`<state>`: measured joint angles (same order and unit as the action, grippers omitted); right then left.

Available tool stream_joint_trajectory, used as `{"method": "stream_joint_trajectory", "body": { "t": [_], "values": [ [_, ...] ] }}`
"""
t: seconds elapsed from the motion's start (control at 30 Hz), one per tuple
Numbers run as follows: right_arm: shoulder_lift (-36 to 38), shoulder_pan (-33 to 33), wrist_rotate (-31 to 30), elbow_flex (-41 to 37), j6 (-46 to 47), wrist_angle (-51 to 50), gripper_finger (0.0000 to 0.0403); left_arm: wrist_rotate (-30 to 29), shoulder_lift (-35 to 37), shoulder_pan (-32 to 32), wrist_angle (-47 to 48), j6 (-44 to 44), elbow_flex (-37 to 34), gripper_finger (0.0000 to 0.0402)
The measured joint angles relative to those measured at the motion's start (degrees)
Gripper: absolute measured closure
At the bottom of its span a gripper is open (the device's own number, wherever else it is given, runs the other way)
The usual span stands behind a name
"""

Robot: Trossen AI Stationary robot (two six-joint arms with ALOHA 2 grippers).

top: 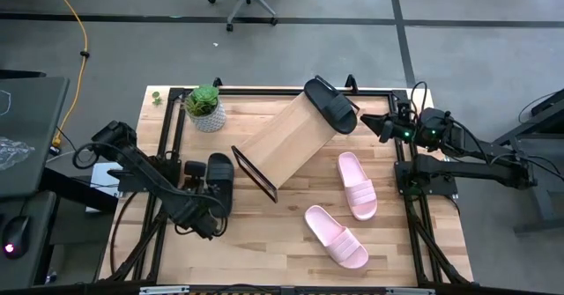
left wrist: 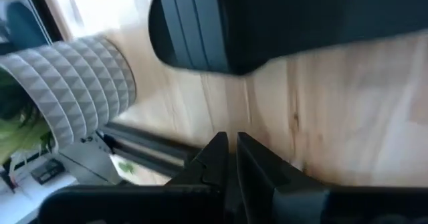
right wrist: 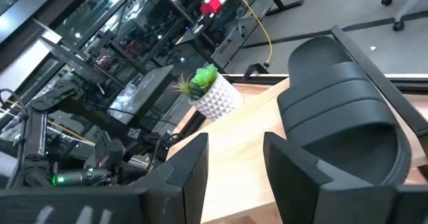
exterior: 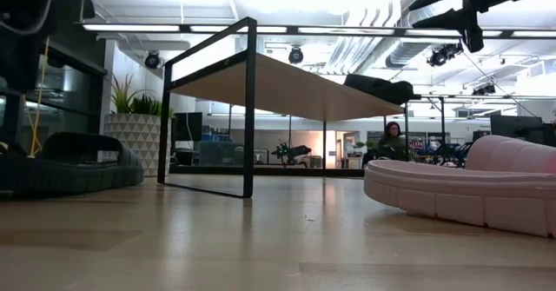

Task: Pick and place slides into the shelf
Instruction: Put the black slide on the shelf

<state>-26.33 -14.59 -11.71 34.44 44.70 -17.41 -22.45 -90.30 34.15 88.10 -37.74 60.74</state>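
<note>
The shelf point(top: 286, 141), a light-wood board in a black frame, stands mid-table. One black slide point(top: 330, 104) lies on the board's far end point(exterior: 378, 87). A second black slide point(top: 218, 179) lies sole down on the table left of the shelf. My left gripper point(top: 204, 200) hovers at this slide's left side. In the left wrist view its fingers point(left wrist: 231, 150) stand almost together over bare wood, the slide point(left wrist: 267, 23) ahead of them. Two pink slides point(top: 357, 185) point(top: 336, 236) lie on the table at the right. My right gripper point(right wrist: 234, 164) waits open at the far right, facing the shelved slide point(right wrist: 341, 110).
A potted plant in a white faceted pot point(top: 205, 108) stands at the far left, just beyond the left black slide. Black frame rails point(top: 167, 145) run along the table's left and right sides. Bare wood lies near the front edge, left of the pink slides.
</note>
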Motion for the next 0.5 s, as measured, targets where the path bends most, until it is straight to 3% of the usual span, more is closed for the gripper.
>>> {"method": "stream_joint_trajectory", "body": {
  "t": [0.33,0.5],
  "values": [
    [0.0,0.0,3.7,0.0,-3.7,-0.1,0.0268,-11.2,0.2,0.9,-18.3,0.0,-0.3,0.0378],
    [0.0,0.0,6.3,0.0,-3.8,-0.3,0.0268,-14.9,0.2,0.8,-19.3,-3.7,-0.9,0.0378]
  ]
}}
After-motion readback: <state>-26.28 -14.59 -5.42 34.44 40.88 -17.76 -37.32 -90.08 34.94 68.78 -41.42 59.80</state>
